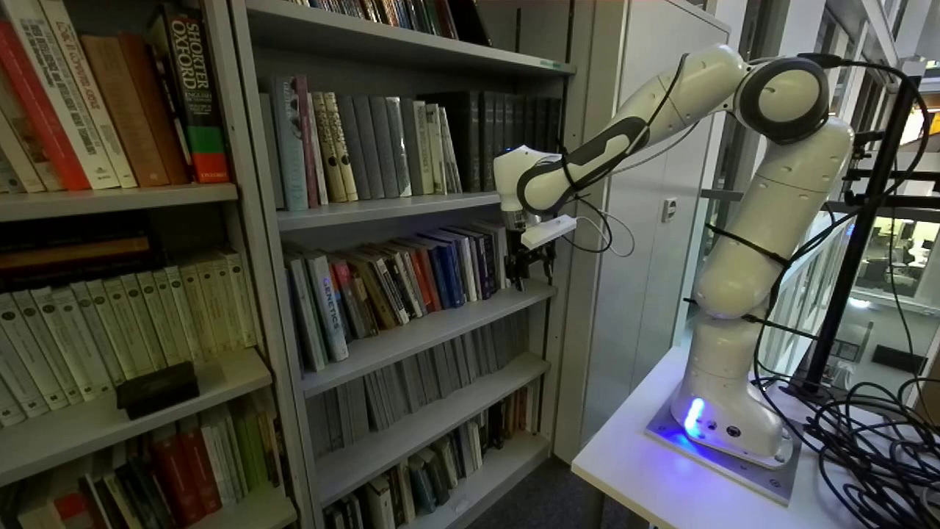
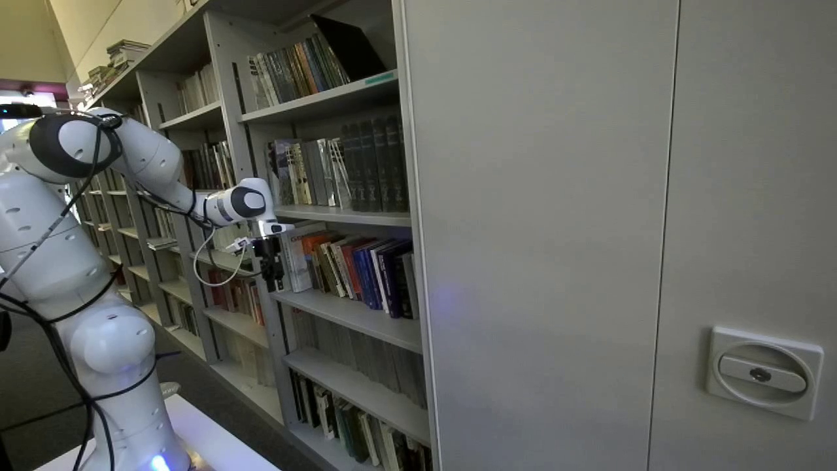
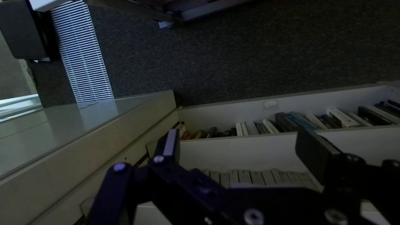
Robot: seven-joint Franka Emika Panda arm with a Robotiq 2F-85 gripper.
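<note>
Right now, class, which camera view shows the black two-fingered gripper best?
The wrist view: the black two-fingered gripper fills its foreground, fingers spread apart. Both exterior views show it small, pointing down, with grey bookshelves behind.

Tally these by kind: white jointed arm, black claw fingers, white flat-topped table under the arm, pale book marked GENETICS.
White jointed robot arm: 1
Black gripper fingers: 2
White flat-topped table: 1
Pale GENETICS-marked book: 1
Total: 5

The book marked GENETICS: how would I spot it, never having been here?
In an exterior view, find the tall bookcase, then the shelf nearest the robot's tool. Near that shelf's left end stands the GENETICS book; a pale spine with the row's only readable title sets it apart.
</note>
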